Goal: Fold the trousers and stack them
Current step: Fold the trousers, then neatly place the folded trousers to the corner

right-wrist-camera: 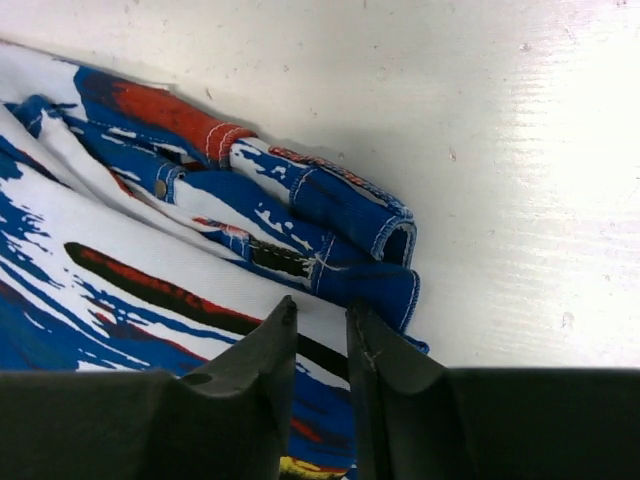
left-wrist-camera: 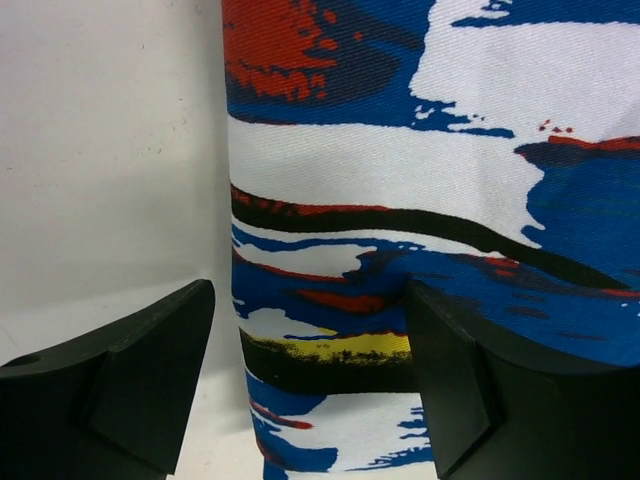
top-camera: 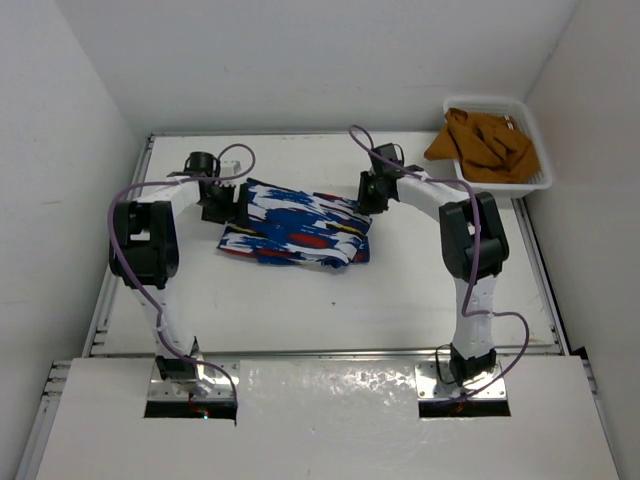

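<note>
The trousers lie as a loosely folded bundle toward the far edge of the worktop, about midway between its left and right edges, with an arm at each end.

The left pincer stands wide open and holds nothing. It straddles the bundle's left edge, one finger over bare worktop and the other over the print. The right pincer is nearly closed, with only a thin slit between its fingers, at the end with the belt loops and stitched band. I cannot tell whether any cloth is caught in that slit.

The step looks like taking hold of both ends for another fold or a lift. To do it well, the left pincer should drop low enough for one finger to slide under the edge, then close on every layer and not just the top ply. The right should bite behind the thick stitched band, where cloth slips less. Both ends should rise together so the fold does not spill open.

How many layers the bundle has, and where the legs end, is hidden. A basket beside the far right corner holds a brown garment, crumpled beyond identifying. Each wrist view crops most of the bundle.
</note>
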### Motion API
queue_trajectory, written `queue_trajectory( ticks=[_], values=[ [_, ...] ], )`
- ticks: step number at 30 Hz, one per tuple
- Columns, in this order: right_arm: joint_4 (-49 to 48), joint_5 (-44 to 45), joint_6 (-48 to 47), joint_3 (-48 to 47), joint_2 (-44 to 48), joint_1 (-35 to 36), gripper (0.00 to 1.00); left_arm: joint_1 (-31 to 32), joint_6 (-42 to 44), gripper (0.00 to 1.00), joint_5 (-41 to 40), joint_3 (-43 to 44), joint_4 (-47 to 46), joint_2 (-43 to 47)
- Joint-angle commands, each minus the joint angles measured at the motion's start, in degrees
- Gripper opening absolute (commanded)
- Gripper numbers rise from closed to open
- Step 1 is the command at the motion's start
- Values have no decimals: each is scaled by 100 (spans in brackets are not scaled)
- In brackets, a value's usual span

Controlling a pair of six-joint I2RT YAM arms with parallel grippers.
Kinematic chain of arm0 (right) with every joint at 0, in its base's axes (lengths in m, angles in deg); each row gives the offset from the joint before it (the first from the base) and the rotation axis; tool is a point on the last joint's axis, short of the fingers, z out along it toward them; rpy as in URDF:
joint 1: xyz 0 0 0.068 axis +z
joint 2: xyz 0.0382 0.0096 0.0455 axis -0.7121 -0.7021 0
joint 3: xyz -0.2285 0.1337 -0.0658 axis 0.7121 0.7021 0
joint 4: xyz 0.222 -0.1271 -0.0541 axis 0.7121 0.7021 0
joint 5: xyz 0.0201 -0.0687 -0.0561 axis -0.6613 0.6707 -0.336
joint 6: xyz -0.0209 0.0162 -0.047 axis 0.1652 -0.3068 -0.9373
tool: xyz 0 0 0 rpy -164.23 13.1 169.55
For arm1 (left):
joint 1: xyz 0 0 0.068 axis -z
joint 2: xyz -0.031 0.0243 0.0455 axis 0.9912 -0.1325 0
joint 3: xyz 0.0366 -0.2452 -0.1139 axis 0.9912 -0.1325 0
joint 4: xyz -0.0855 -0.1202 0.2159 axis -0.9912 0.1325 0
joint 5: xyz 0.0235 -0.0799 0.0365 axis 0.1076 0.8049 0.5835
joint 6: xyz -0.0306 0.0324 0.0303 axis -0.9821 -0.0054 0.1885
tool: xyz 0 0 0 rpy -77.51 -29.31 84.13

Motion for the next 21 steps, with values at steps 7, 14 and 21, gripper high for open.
queue_trajectory(
  ticks=[7, 14, 21],
  values=[
    [1039, 212, -823, -238, 552, -8, 54, -113, -172, 62, 605, -520, -215, -173],
    [522, -509, 48, 1247, 914, 79, 57, -105, -269, 46, 614, -924, -470, 276],
    [136, -931, 31, 476, 0, -61, 20, -52, -480, 24, 904, -697, -672, -31]
  ],
)
